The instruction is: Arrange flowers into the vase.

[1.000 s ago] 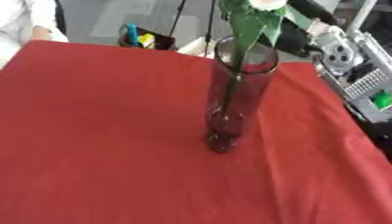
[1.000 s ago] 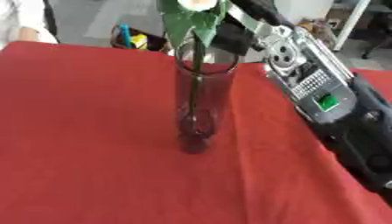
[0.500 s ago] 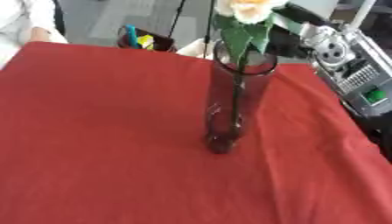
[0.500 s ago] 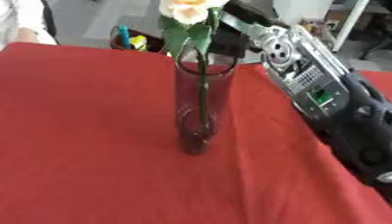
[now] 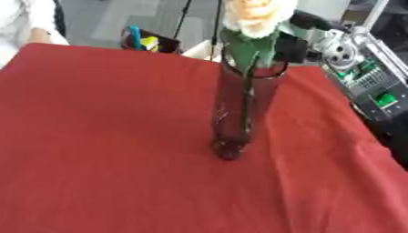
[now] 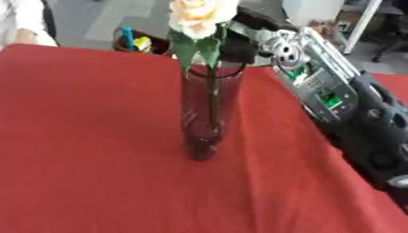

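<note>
Fingers of my right hand (image 6: 239, 45) sit dark just behind the vase (image 6: 209, 113) rim — whether they pinch the rose (image 6: 195, 16) stem I cannot tell — stem already down inside the vase, so next comes letting go.

A matt red cloth (image 5: 95, 150) with soft creases covers the counter, the vase (image 6: 209, 113) is smooth, glossy tinted glass, and the right arm (image 6: 327, 91) shows shiny silver metal.
</note>
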